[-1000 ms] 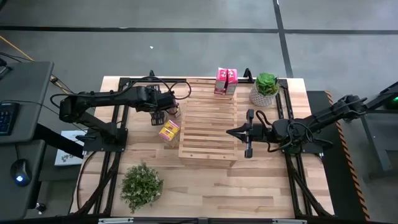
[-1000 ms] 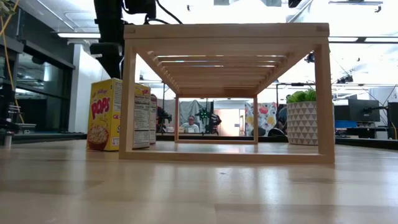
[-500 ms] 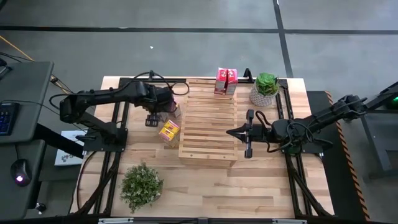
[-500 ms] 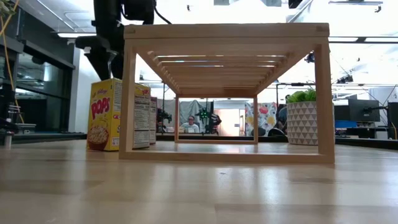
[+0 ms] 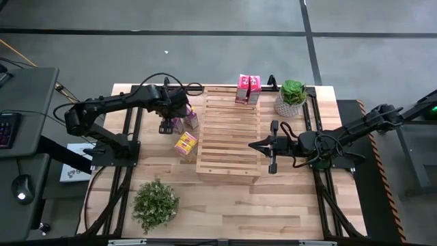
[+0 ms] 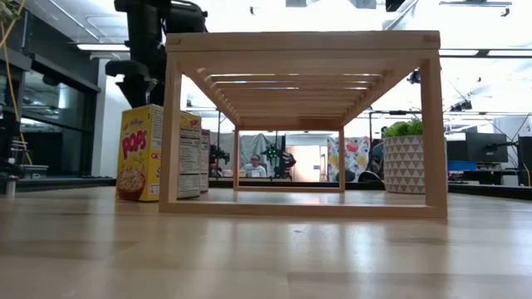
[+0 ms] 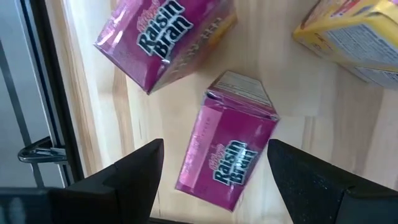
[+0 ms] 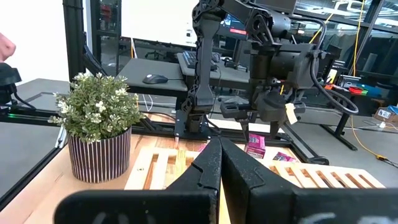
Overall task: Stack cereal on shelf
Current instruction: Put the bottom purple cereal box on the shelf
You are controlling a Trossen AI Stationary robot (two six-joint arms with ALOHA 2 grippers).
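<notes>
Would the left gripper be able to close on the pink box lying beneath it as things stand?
Probably yes: the left gripper hangs open over the pink box, a finger on each side, nothing between them.

Worktop point(image 5: 225, 205) and its load
Slatted shelf point(image 5: 229, 140), pink cereal boxes point(image 5: 182, 123), a yellow box point(image 5: 185, 143), two potted plants point(image 5: 155, 203).

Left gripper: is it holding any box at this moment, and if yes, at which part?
Nothing is held. The left gripper is open above a pink cereal box lying on the table, its fingers either side without touching it.
</notes>
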